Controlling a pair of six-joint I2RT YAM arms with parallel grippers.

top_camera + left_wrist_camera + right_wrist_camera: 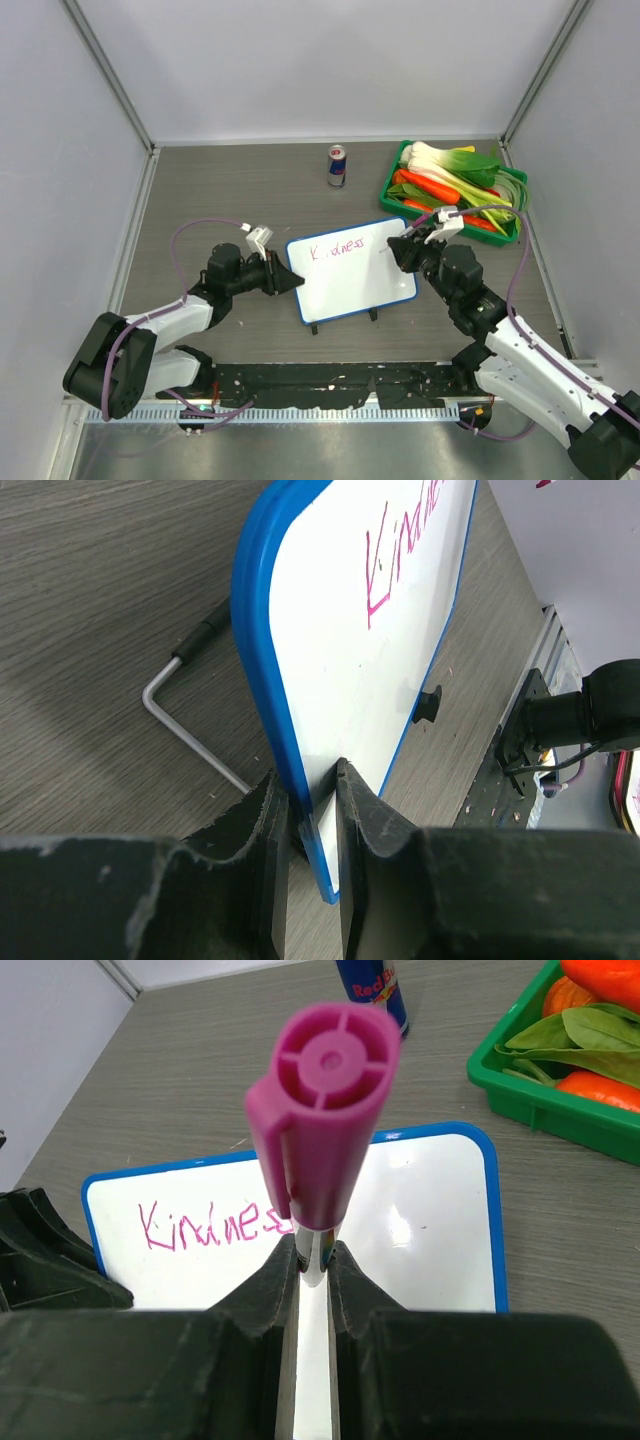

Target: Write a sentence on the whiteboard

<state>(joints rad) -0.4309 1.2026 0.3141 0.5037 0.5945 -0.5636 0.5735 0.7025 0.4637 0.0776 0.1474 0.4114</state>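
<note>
Whiteboard's (352,270) glossy rim in left end effector (312,798); right end effector (313,1257) clamps magenta marker (322,1090).

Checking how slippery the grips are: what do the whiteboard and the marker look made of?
The whiteboard: glossy white face showing glare, smooth blue rim, probably plastic. The marker: magenta cap of moulded plastic, ribbed inside; its barrel looks shiny, material unclear.

Lab cell: plain white walls (300,60)

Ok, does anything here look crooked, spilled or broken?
Only the whiteboard: it sits skewed to the table edges, its left edge pinched by the left gripper. Nothing looks spilled or damaged.
</note>
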